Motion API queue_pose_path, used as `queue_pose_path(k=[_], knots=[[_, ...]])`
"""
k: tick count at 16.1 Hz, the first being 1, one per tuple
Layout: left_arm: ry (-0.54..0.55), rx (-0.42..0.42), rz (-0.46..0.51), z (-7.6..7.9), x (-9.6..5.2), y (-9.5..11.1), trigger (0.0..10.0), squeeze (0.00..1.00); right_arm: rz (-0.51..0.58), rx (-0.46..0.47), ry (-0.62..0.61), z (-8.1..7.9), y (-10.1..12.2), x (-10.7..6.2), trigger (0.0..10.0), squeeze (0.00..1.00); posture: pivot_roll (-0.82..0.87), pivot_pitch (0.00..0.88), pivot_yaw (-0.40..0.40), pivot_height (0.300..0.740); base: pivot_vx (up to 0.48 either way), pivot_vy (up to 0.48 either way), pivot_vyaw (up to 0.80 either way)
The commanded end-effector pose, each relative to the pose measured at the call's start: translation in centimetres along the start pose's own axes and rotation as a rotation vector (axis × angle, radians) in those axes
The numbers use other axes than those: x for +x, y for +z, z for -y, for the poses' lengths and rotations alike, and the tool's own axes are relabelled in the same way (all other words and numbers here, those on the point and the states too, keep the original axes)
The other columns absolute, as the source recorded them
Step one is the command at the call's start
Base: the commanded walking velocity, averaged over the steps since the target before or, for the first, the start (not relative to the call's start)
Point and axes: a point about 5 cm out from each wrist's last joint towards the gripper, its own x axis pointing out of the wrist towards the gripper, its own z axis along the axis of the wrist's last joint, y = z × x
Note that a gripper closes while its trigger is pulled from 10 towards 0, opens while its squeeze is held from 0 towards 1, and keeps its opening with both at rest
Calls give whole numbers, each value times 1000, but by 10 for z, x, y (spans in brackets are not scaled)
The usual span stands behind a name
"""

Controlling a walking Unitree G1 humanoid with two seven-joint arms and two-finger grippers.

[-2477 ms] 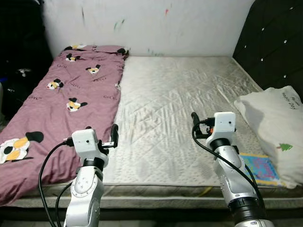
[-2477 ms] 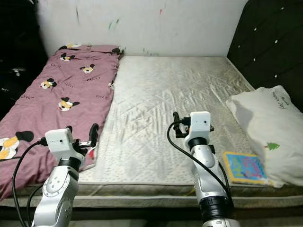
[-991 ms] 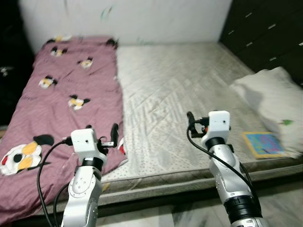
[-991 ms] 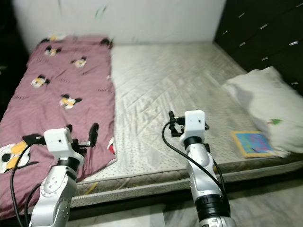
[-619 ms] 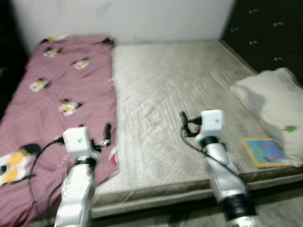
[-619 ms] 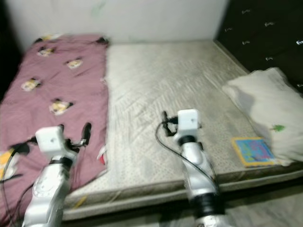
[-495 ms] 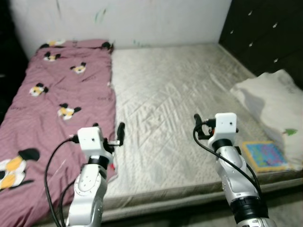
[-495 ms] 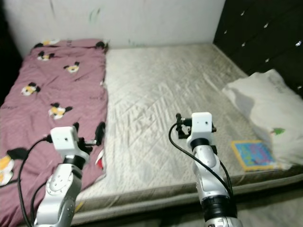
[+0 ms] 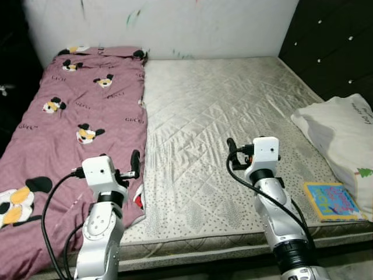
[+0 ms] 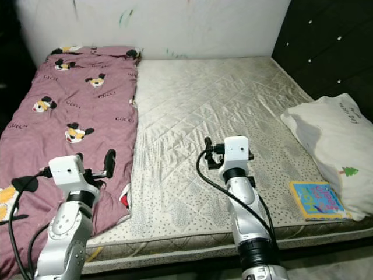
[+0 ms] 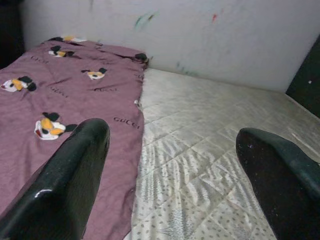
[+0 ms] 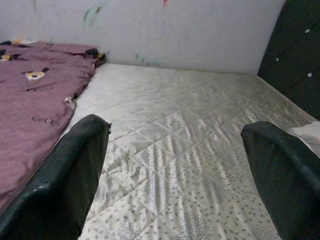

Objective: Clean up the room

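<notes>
Left eye view shows the left gripper and right gripper, both with fingers apart and empty, the left over the purple blanket and the right over the bare mattress.

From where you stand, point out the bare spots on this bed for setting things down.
The widest free patch is the quilted mattress between the purple blanket and the dark headboard. More bare mattress lies between the two grippers. It is crowded at the right edge, where the pillow and the colourful book sit.

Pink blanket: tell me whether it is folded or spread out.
Spread out. The pink blanket lies flat in one layer along the mattress's left side, its cartoon prints showing.
</notes>
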Motion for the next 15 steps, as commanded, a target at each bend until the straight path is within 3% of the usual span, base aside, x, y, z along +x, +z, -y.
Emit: queue_pose_path(k=[1,14,15], knots=[[9,4,-19,0,1,-2,10000,0,-2,1,-9,2,0,0,10000,0,36,27,-14,740,0,480,-800],[-15,-19,-20,5,1,-2,10000,0,0,-36,18,-3,-1,-1,10000,0,38,19,-15,740,0,480,-35],[-15,-16,-18,5,1,-2,10000,0,4,-52,25,-4,0,-1,10000,0,38,19,-15,740,0,480,800]])
